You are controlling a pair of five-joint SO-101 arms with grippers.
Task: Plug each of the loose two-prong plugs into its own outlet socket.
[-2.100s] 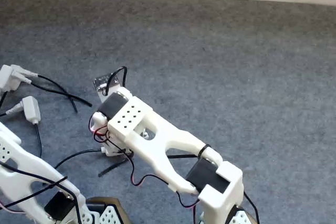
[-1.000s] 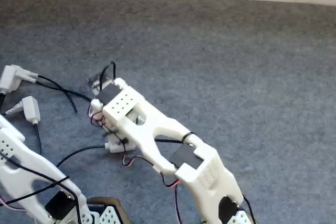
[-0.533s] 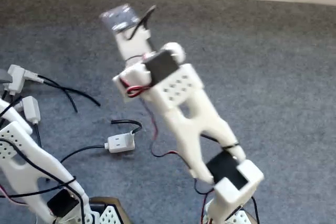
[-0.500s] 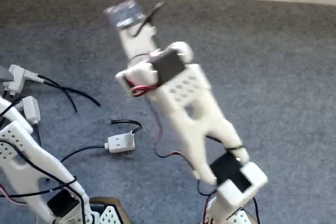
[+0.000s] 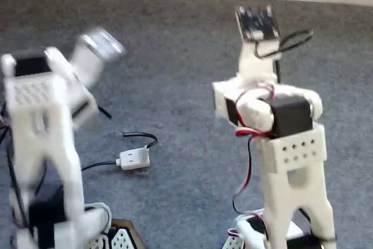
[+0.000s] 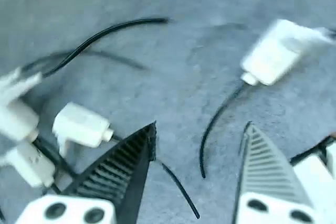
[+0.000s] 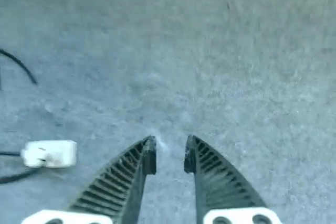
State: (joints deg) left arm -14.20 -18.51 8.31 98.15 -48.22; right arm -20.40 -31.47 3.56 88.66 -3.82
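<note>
White two-prong plug (image 6: 80, 125) lies on the grey carpet (image 5: 192, 56) near the spread left end effector (image 6: 199, 127). The right end effector (image 7: 170, 140), barely parted, holds nothing. Tangled cords (image 6: 215, 121) could snag a lift toward the outlet socket (image 5: 134, 158).

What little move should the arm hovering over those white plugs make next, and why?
Probably slide the left gripper sideways until a loose white plug sits between its fingers. Its jaws stand open and empty above the carpet, and the white piece beside one finger is an outlet socket with a plug already in it.
</note>
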